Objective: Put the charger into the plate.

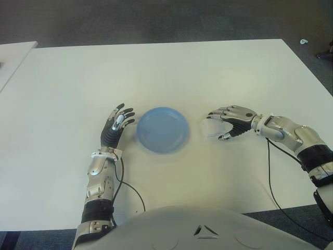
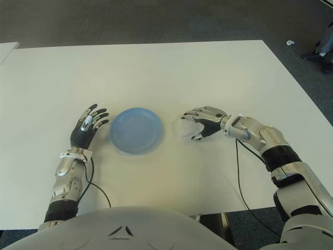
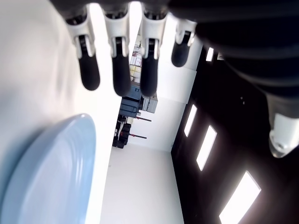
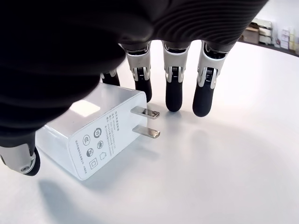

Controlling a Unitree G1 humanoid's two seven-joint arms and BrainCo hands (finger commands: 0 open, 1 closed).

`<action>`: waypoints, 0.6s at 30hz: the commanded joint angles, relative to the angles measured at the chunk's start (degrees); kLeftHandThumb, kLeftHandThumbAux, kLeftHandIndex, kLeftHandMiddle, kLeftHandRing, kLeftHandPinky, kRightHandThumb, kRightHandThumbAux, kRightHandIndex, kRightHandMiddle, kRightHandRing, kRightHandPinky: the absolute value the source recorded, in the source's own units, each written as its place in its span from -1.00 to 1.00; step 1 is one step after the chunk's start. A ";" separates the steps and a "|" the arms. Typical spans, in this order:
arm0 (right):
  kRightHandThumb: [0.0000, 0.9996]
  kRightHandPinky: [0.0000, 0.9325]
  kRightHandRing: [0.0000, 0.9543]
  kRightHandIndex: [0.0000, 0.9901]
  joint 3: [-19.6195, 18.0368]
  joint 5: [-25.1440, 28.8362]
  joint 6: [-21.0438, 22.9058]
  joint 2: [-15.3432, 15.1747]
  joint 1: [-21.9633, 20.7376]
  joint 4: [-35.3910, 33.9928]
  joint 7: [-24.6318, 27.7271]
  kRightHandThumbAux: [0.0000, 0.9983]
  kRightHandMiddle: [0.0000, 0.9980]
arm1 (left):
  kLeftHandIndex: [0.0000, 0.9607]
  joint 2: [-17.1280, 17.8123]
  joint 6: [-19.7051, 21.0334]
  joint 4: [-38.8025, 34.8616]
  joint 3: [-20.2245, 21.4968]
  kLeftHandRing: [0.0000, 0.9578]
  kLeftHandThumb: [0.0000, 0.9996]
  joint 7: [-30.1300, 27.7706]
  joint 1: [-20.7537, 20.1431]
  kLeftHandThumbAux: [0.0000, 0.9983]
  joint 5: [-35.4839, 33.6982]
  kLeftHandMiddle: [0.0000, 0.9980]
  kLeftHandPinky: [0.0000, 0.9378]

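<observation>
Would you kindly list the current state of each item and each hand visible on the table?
White plastic wall charger: lying on the white table, prongs out, beneath the right hand, not lifted.
Round light blue plate: empty, flat on the table.
Right hand: arched over the charger, fingers not closed on it.
Left hand: open, fingers spread, beside the plate's left.

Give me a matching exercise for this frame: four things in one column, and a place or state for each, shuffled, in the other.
Things:
1. charger
2. plate
3. left hand
4. right hand

Places or states:
A. light blue, nothing in it, between the hands
B. fingers extended, left of the plate
C. white, lying on the table, prongs out
D. arched over the charger

Pairs: 1-C, 2-A, 3-B, 4-D
</observation>
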 commanded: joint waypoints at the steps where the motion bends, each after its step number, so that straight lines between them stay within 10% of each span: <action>1: -0.08 -0.52 -0.67 -0.93 0.90 -1.21 -1.35 0.23 1.47 0.18 0.65 -0.12 -0.77 | -0.69 -0.23 0.14 -0.23 -0.01 -0.41 -1.00 0.29 0.39 -0.05 0.47 -0.45 -0.39; 18: -0.13 -0.60 -0.74 -0.93 0.84 -1.11 -1.66 0.37 1.49 0.09 1.44 -0.11 -0.80 | -0.69 -0.19 0.02 -0.34 -0.05 -0.43 -1.00 0.30 0.44 -0.05 0.59 -0.46 -0.41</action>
